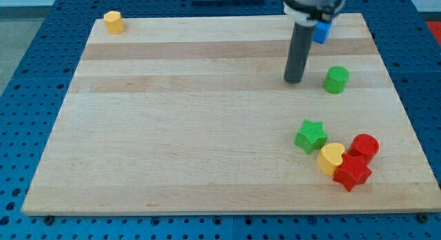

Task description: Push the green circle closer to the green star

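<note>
The green circle (337,80) stands on the wooden board at the view's right, in the upper half. The green star (311,136) lies below it and slightly left, well apart from it. My tip (294,81) rests on the board just left of the green circle, with a small gap between them. The rod rises from the tip toward the view's top.
A yellow heart (331,158), a red circle (364,147) and a red star (352,172) cluster right below the green star. A blue block (321,31) is partly hidden behind the rod at the top. A yellow block (114,22) sits at the top left corner.
</note>
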Controlling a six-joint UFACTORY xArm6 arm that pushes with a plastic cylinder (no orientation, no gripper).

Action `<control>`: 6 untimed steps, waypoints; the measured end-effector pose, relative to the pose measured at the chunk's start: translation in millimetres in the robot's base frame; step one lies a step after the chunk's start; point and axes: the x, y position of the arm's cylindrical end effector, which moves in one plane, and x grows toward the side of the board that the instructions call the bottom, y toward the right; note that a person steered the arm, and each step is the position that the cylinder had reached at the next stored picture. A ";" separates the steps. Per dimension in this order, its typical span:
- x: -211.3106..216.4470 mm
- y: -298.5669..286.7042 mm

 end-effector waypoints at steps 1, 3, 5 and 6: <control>-27.6 50.0; -3.9 81.4; 23.1 81.8; 49.1 81.8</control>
